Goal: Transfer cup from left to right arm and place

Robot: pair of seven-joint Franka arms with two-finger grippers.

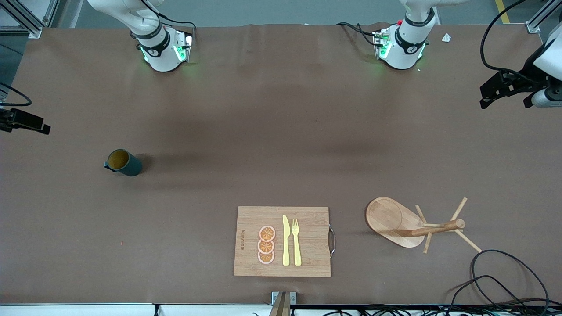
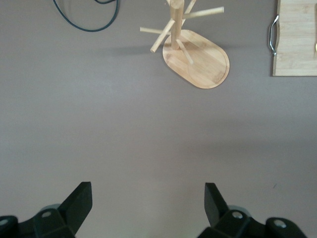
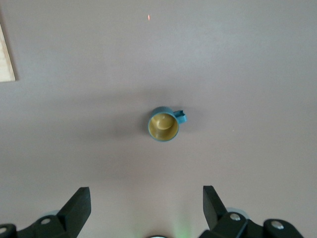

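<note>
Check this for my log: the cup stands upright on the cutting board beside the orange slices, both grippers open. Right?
Not quite. The front view shows the cup upright on the bare table, toward the right arm's end, not on the cutting board. Both grippers, left gripper and right gripper, are open.

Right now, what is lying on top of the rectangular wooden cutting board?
On the wooden cutting board lie three orange slices in a row, with a yellow knife and yellow fork beside them. Whatever is under them is covered.

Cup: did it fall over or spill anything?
No. The cup stands upright on the table, toward the right arm's end, with nothing spilled around it. Nothing looks odd.
</note>
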